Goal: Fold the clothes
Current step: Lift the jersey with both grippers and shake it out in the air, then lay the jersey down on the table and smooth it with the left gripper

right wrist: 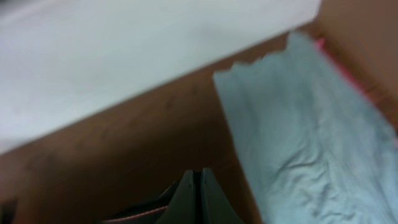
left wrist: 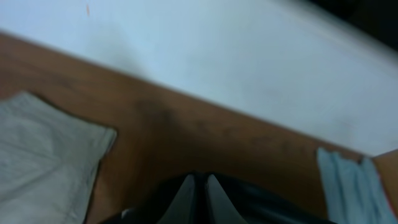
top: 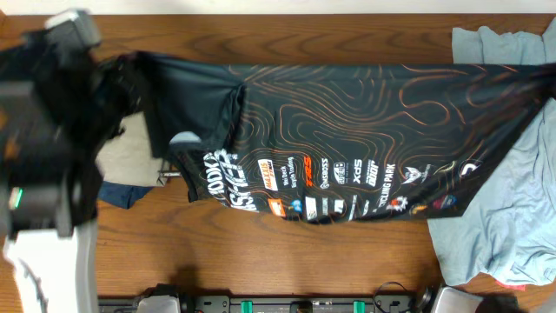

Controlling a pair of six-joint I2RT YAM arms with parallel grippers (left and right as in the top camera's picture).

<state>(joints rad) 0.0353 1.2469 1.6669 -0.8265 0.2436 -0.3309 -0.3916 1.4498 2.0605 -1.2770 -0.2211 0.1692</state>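
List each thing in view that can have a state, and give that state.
black jersey, unfolded, stretched out between the grippers
left gripper, shut on the black jersey
right gripper, shut on the black jersey
khaki shorts, folded, lying flat
light blue garment, crumpled, unfolded

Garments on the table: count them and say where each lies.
4. The black jersey stretched across the middle; light blue garment at the right, partly under it; khaki piece at the left; dark blue bit beside that, mostly hidden. More may lie under the jersey.
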